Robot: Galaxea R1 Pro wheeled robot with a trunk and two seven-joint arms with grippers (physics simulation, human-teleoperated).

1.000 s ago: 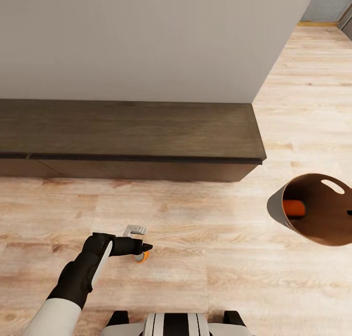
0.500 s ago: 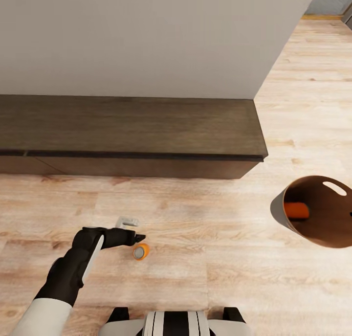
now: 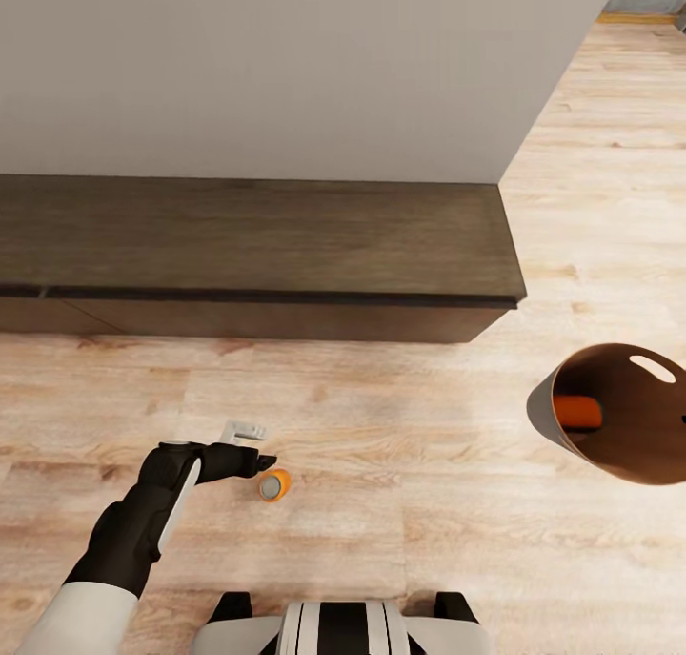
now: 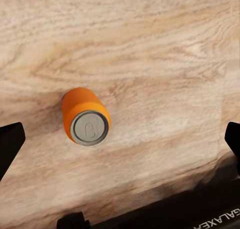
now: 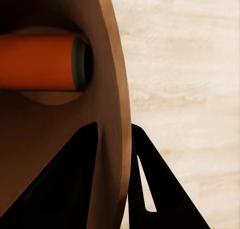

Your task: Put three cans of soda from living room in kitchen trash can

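Pale wood floor (image 3: 400, 541) runs below a long dark cabinet (image 3: 248, 245) against a grey wall (image 3: 286, 64). At left, my left gripper (image 3: 259, 450) hangs over the floor, jaws spread wide, empty. Just beside it an orange can (image 3: 274, 485) stands upright on the boards. At right, my right gripper (image 5: 116, 161) pinches the bin (image 3: 543, 412) wall, tilted, holding a second orange can (image 3: 577, 412) lying inside.

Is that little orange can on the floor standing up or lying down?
Standing upright. The orange can shows its round silver top to the left wrist camera, its base on the wood floor.
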